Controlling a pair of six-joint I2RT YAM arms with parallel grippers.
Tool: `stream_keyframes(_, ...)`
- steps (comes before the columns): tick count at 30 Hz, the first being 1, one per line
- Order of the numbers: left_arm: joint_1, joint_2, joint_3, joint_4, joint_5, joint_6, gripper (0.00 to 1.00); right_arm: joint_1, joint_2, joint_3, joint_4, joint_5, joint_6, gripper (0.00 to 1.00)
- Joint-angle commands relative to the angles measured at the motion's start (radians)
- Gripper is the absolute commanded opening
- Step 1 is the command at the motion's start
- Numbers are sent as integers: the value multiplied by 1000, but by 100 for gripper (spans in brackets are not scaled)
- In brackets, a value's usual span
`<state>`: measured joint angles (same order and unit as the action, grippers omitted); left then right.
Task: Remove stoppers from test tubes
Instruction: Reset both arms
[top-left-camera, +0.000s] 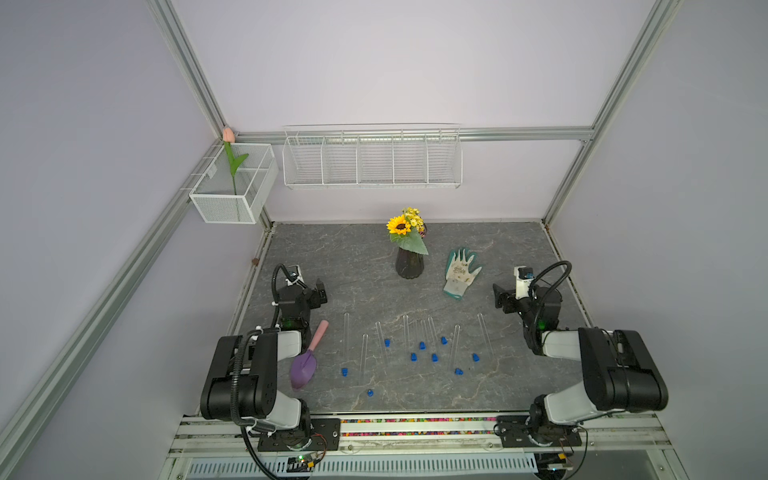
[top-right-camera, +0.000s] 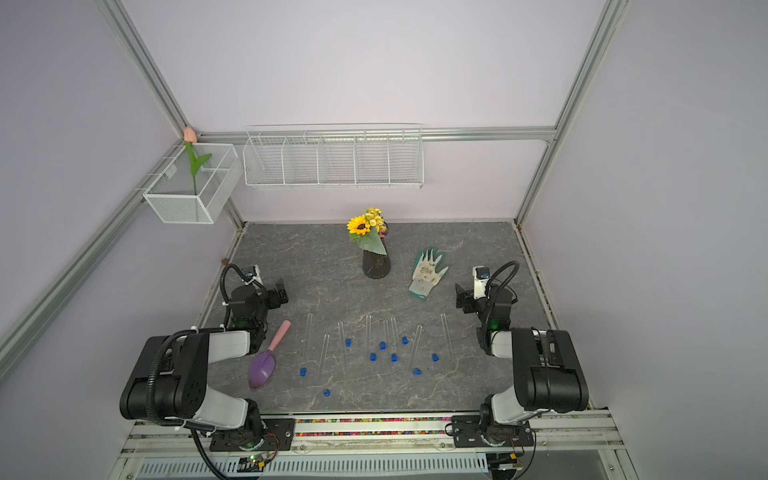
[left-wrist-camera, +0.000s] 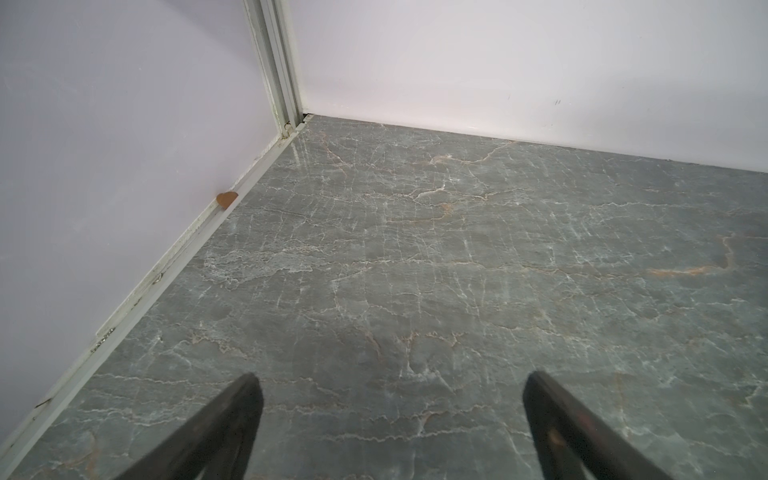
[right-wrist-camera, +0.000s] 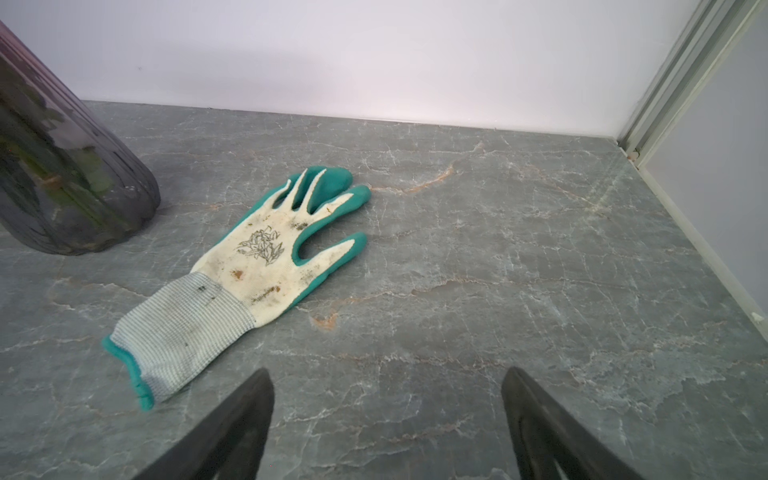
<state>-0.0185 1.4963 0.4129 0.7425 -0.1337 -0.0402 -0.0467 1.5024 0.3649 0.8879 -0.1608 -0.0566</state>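
Tubes, place: The tubes (top-left-camera: 346, 336) are laid flat in a loose row across the near half of the table (top-left-camera: 332, 257), between the two arms.
Stoppers, place: The stoppers (top-left-camera: 458, 371) are scattered about the near ends of the tubes. Some are seen at a tube's tip, others just beside a tube's wall. Whether any is seated in a mouth cannot be told at this size.
Tubes, handling: They are judged light, stiff, smooth and breakable, and likely to roll on the stone. A gentle hold across the wall, close to the mouth, is advised so the pull is resisted.
Stoppers, handling: They are judged tiny, light and slightly yielding. The wider head is best pinched and drawn straight along the tube.
Count, stoppers: Nine are counted in both top views.
Count, tubes: Eight are made out clearly. A faint ninth may lie in the middle cluster, but clear walls against the stone leave this unsure.
Count, other things: One scoop (top-left-camera: 303, 370), one glove (top-left-camera: 459, 272) and one vase (top-left-camera: 409, 262) of flowers are seen.
Left gripper (left-wrist-camera: 390, 382): The jaws are spread wide with nothing between them, over bare table by the side wall, well apart from the tubes.
Right gripper (right-wrist-camera: 386, 378): The jaws are spread wide and empty, near the glove, well apart from the tubes.
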Motion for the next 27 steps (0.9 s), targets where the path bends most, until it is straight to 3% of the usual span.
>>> stream_keyframes(1, -3, 13, 23, 10, -5, 13, 99, 5, -4, 25, -50, 10, -16, 89)
stream_keyframes(5, -3, 13, 23, 10, -6, 13, 99, 3, 56, -8, 87, 87, 24, 88)
stream_keyframes(7, -3, 13, 23, 10, -5, 15, 99, 5, 28, 10, -5, 91, 17, 89)
stream_keyframes(10, -3, 20, 16, 35, -5, 19, 99, 4, 29, -3, 35, 89, 18, 88)
stream_keyframes(14, -3, 35, 0, 88, -2, 25, 99, 2, -88, 11, -97, 79, 16, 89)
stream_keyframes(19, -4, 48, -10, 128, -4, 25, 99, -8, 67, -15, 113, 44, 25, 88)
stream_keyframes(21, -3, 46, -9, 124, -3, 25, 99, -7, 24, 5, 2, 52, 14, 88)
stream_keyframes(23, -3, 44, -8, 121, -2, 25, 99, -5, 49, -9, 72, 56, 20, 89)
stream_keyframes(27, -3, 41, -7, 113, -2, 25, 99, -1, 41, -2, 43, 64, 16, 88)
